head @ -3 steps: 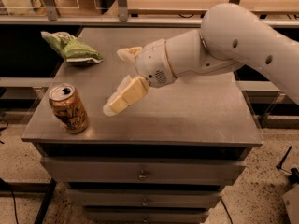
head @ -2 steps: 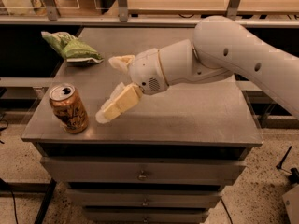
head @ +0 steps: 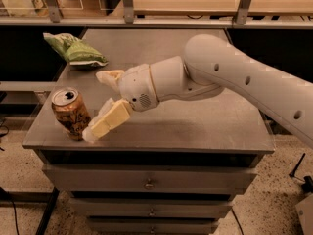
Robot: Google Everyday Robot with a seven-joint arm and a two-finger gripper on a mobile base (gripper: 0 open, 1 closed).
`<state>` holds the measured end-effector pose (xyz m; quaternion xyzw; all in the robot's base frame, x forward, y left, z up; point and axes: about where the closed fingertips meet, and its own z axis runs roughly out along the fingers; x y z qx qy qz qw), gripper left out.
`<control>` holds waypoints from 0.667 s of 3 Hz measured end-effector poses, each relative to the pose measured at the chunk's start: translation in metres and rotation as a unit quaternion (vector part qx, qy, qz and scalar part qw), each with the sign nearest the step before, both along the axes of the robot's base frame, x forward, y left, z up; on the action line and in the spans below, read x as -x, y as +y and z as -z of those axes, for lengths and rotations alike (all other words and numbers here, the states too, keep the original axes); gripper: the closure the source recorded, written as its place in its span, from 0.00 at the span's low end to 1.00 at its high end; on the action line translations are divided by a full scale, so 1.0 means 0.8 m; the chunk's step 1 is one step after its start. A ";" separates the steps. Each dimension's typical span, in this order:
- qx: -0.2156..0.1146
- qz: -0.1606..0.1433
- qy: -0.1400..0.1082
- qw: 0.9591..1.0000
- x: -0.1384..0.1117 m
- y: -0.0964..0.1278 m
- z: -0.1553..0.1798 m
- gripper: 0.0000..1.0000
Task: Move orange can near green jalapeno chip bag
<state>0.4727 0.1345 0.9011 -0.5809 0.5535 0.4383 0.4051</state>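
High front view, hand (head: 96, 104) centre-left

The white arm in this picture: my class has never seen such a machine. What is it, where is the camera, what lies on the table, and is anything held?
It is a robot arm ending in a gripper, two cream fingers that pinch things. The one camera looks down at the grey table from its front; where it is mounted is unknown. An orange can stands near the front edge, and a green chip bag lies at the back. The gripper is open beside the can, with one finger close against it, and holds nothing.
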 end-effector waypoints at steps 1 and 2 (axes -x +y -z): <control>-0.017 -0.014 -0.003 1.000 0.002 0.026 0.000 0.00; -0.038 -0.020 0.002 0.999 0.001 0.044 0.002 0.00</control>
